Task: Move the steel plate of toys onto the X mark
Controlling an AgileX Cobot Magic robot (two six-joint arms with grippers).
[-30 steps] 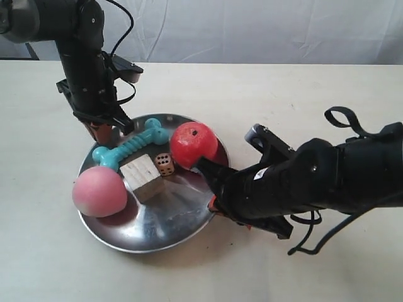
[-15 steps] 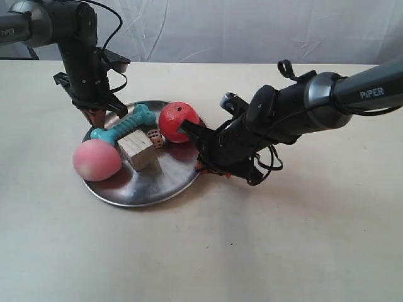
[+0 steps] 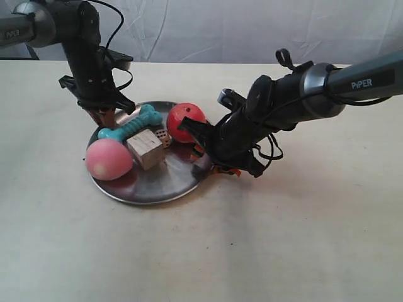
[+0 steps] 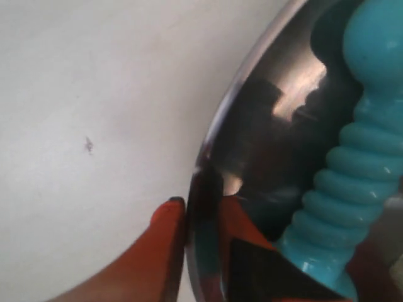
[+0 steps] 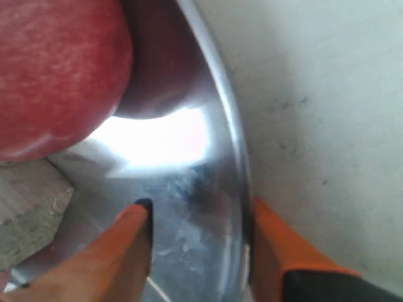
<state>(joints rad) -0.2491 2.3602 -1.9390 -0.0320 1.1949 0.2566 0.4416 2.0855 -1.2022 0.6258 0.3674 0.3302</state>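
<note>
A steel plate [image 3: 157, 189] sits on the pale counter [image 3: 302, 239], carrying a teal bone [image 3: 131, 125], red ball [image 3: 186, 121], pink ball [image 3: 109, 159], wooden cube [image 3: 145, 148] and die [image 3: 162, 135]. The arm at the exterior view's left [image 3: 88, 56] meets one rim, and the arm at the exterior view's right [image 3: 283, 104] meets the opposite rim.

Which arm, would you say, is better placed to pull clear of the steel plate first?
Probably right: the right gripper straddles the steel plate loosely; the left gripper hugs its rim.
</note>
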